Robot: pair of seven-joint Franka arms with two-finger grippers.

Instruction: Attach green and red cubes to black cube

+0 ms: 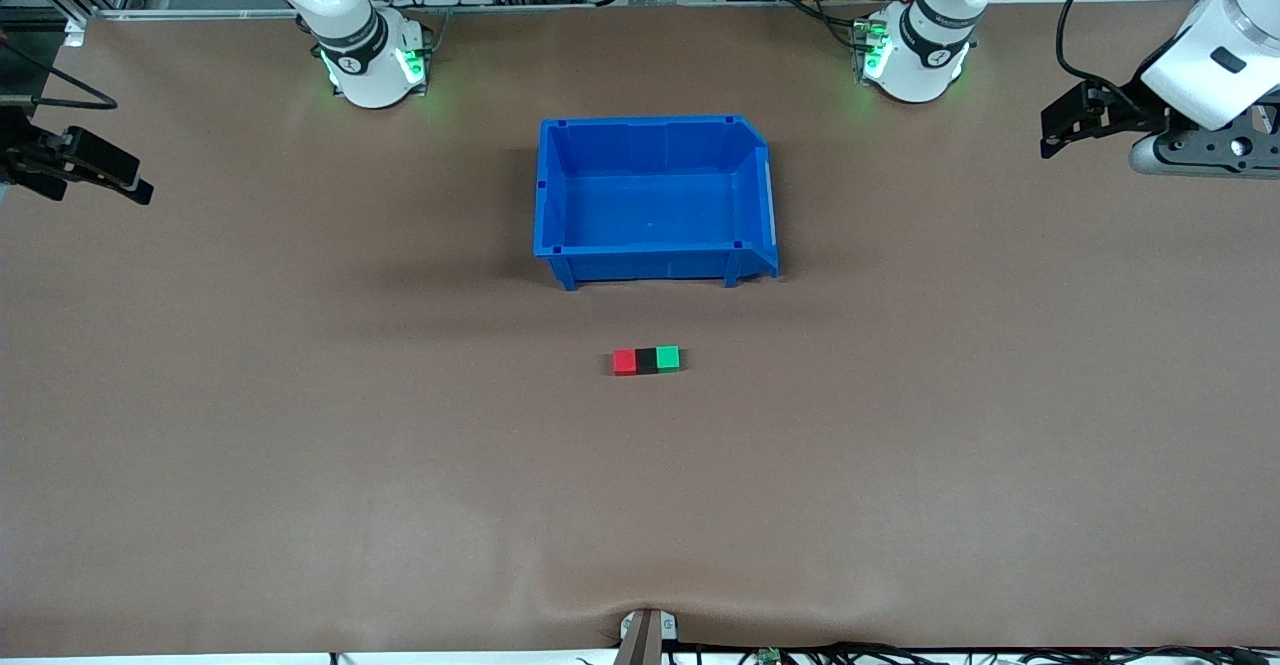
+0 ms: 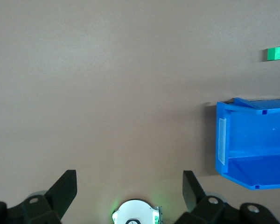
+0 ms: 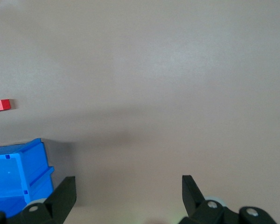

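Sitting in a row at the blue bin's (image 1: 655,195) six o'clock, the red cube (image 1: 624,361), black cube (image 1: 646,360) and green cube (image 1: 668,357) are touching; the left gripper (image 1: 1075,125) and right gripper (image 1: 95,167), fingers wide open and empty, are waiting at the bench (image 1: 300,445) ends.

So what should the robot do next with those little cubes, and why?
Probably nothing more than stay parked. The red cube, black cube and green cube already sit in one touching row, nearer the camera than the blue bin. The left tool and right tool are open at the table's ends.

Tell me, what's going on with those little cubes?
Left gripper and right gripper open, waiting at table ends. Red cube, black cube, green cube joined in a row. Nothing in the way.
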